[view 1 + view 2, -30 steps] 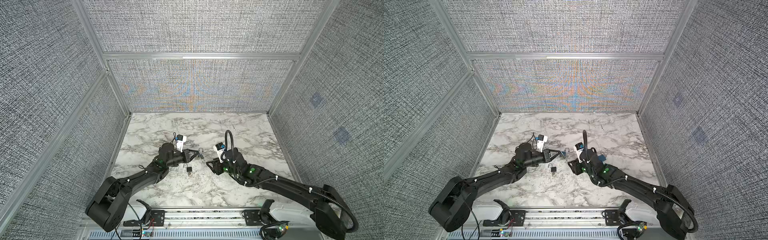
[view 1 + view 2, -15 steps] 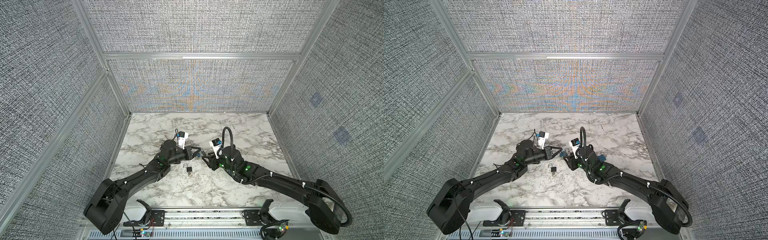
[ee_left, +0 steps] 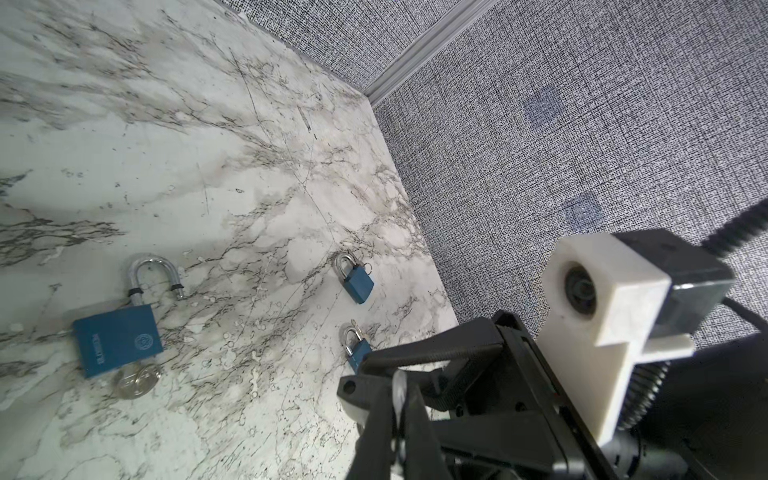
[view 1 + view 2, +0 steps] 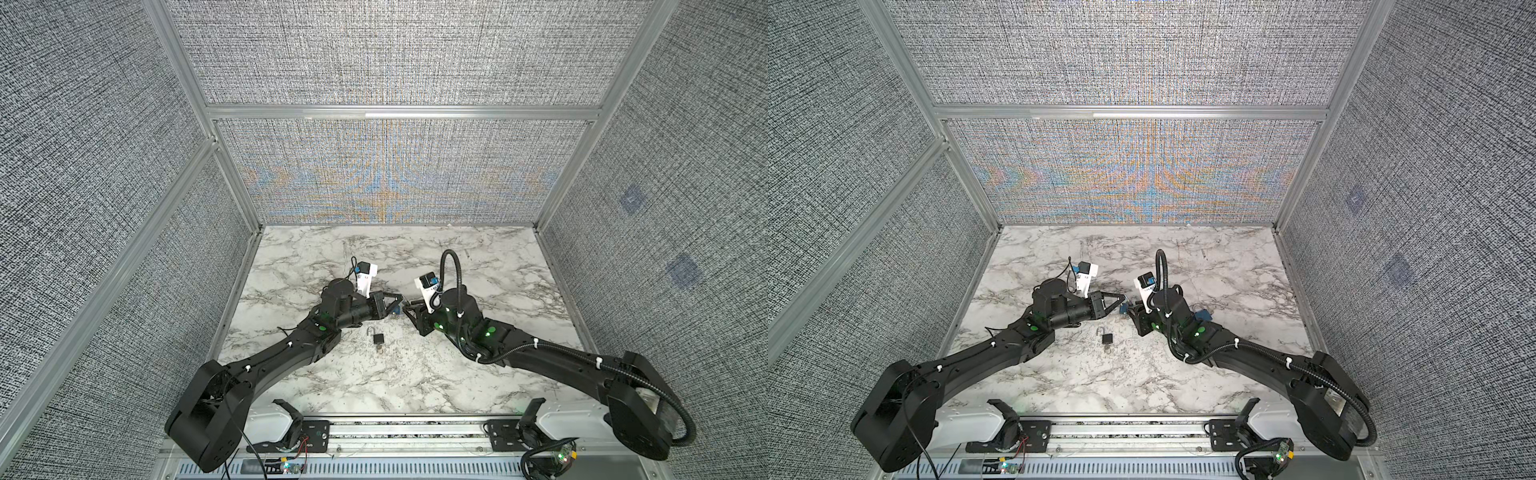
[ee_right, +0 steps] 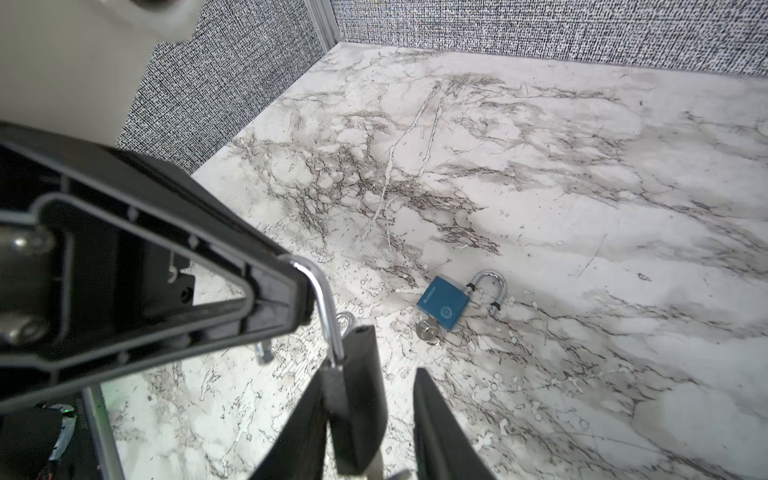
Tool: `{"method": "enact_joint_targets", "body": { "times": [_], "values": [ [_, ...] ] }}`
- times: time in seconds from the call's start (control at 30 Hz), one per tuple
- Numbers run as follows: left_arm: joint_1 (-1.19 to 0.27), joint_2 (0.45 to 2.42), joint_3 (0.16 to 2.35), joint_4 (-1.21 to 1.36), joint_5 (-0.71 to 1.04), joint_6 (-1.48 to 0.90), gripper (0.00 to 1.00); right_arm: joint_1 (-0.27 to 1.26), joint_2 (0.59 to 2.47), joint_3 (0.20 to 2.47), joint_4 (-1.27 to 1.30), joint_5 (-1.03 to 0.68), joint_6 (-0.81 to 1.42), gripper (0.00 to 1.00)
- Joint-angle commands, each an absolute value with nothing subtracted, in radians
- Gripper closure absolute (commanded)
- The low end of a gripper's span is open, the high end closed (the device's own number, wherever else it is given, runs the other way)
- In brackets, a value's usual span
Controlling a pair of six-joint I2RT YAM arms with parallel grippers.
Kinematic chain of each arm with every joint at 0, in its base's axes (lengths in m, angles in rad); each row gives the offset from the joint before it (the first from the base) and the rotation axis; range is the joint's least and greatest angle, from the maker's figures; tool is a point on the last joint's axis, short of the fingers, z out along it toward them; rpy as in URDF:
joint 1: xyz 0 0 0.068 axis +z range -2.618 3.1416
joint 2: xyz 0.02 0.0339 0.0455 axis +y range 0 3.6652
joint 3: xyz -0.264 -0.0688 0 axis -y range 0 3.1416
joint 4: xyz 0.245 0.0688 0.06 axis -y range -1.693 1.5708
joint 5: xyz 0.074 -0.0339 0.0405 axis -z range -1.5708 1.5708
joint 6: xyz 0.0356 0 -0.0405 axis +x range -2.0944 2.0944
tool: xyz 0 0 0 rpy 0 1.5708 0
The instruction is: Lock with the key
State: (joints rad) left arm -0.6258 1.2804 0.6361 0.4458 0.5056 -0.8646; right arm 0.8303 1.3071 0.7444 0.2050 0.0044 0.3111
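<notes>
Grey fabric walls (image 4: 374,62) box in a marble table (image 4: 415,374). Over it the black lock (image 5: 357,415) is held by its open shackle (image 5: 328,316), pinched in the left gripper (image 5: 303,291), which is pressed tight. The right gripper (image 5: 370,382) straddles the body, touching one side and clear of the other. A skewed squeeze could twist the slick shackle loose and drop the lock. The only key (image 5: 428,332) I see sits in a blue lock (image 5: 442,307) nearby.

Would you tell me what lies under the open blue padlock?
A key shows its round bow at the open blue padlock's base; its blade is covered, so inserted or merely underneath cannot be told.
</notes>
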Motion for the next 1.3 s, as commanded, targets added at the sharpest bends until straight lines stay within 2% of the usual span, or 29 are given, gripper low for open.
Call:
{"method": "enact_joint_targets", "body": {
  "times": [0.0, 0.17, 0.33, 0.53, 0.57, 0.67, 0.8, 1.0, 1.27],
  "values": [
    [-0.625, 1.27, 0.638, 0.468, 0.508, -0.851, 1.0, 0.829, 1.312, 0.75, 0.235, 0.023, 0.303, 0.69],
    [-0.626, 1.265, 0.638, 0.469, 0.507, -0.851, 1.0, 0.828, 1.321, 0.758, 0.235, 0.021, 0.302, 0.78],
    [-0.626, 1.262, 0.638, 0.468, 0.508, -0.848, 1.0, 0.828, 1.318, 0.759, 0.231, 0.02, 0.308, 1.0],
    [-0.625, 1.25, 0.638, 0.424, 0.488, -0.81, 1.0, 0.814, 1.293, 0.767, 0.19, -0.032, 0.33, 1.0],
    [-0.624, 1.244, 0.639, 0.412, 0.478, -0.795, 0.96, 0.807, 1.285, 0.769, 0.181, -0.053, 0.335, 1.0],
    [-0.625, 1.222, 0.642, 0.375, 0.442, -0.745, 0.76, 0.778, 1.268, 0.778, 0.153, -0.139, 0.358, 1.0],
    [-0.624, 1.171, 0.631, 0.335, 0.372, -0.711, 0.65, 0.72, 1.249, 0.782, 0.126, -0.275, 0.4, 1.0],
    [-0.618, 1.094, 0.623, 0.31, 0.369, -0.633, 0.59, 0.65, 1.238, 0.782, 0.086, -0.475, 0.407, 1.0],
    [-0.62, 1.122, 0.732, 0.187, 0.56, -0.498, 0.53, 0.61, 1.254, 0.782, 0.06, -0.666, 0.41, 1.0]
  ]
}}
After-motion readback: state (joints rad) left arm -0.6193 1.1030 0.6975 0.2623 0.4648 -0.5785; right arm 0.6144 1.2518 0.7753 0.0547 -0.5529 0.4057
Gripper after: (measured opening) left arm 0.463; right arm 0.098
